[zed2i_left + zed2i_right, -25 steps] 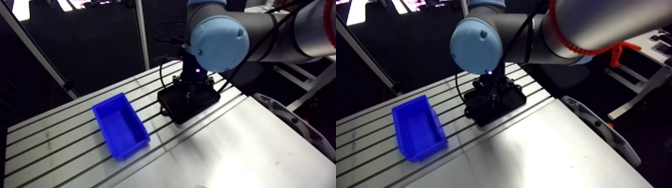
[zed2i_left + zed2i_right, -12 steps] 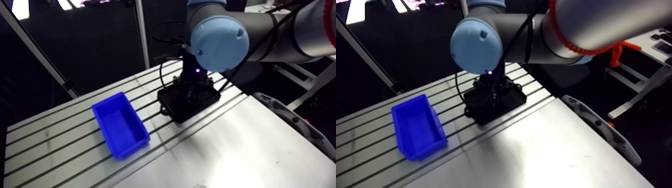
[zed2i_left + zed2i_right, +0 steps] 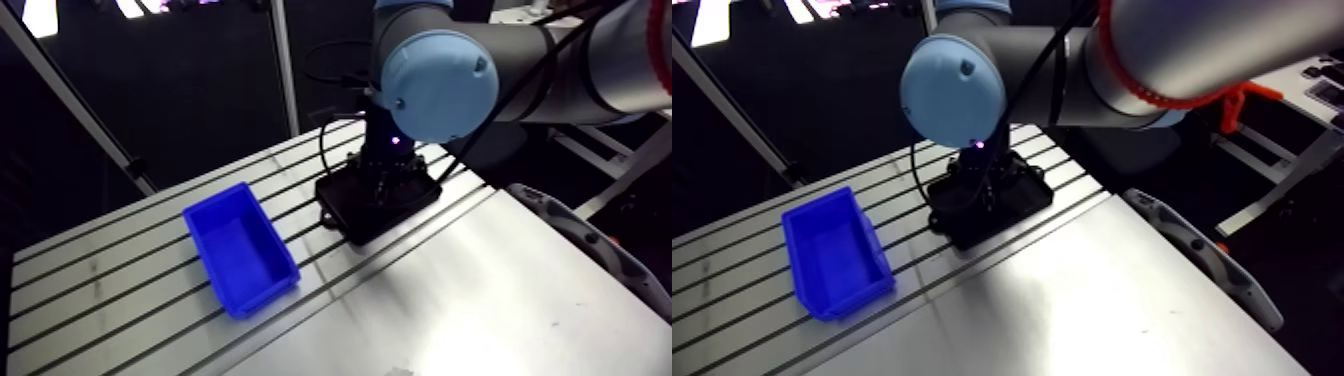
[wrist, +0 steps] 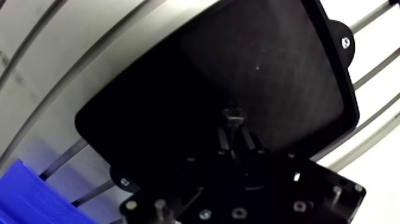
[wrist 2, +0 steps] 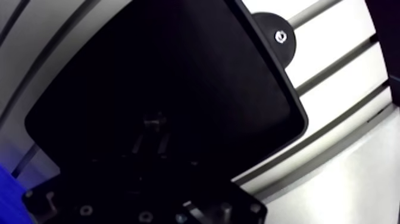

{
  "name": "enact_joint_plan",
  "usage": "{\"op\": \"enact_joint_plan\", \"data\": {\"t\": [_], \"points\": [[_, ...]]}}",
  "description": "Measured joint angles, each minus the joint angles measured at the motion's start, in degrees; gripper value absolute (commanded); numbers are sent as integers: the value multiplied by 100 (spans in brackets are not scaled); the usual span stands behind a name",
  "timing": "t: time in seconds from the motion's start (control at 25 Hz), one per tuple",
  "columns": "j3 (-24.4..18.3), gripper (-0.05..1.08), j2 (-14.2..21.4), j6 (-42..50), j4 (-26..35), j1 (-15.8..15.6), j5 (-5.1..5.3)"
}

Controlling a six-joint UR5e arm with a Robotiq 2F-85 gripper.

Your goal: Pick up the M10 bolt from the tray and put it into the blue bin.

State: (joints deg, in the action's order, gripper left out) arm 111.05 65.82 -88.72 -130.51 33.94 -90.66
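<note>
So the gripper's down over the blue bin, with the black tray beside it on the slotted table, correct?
Not quite. The gripper is down over the black tray, not the blue bin. The arm view shows this, and the wrist view is filled by the tray. The bin does sit beside the tray on the slotted table.

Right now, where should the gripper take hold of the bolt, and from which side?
Across its shank just under the head, I'd say, coming straight down from above. The bolt sits small and dark on the flat floor of the tray, right at the tip of the gripper, and the rim would hinder a sideways approach. Its exact pose is hard to make out.
</note>
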Motion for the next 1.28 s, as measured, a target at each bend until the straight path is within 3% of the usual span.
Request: {"op": "enact_joint_plan", "data": {"t": [0.32, 0.52, 0.88, 1.28], "points": [[-11, 83, 0, -7, -80, 0, -7], [-33, 94, 70, -19, -85, -6, 1], [-172, 107, 810, -200, 435, -27, 23], [-493, 106, 1564, -1331, 1121, -267, -19]]}}
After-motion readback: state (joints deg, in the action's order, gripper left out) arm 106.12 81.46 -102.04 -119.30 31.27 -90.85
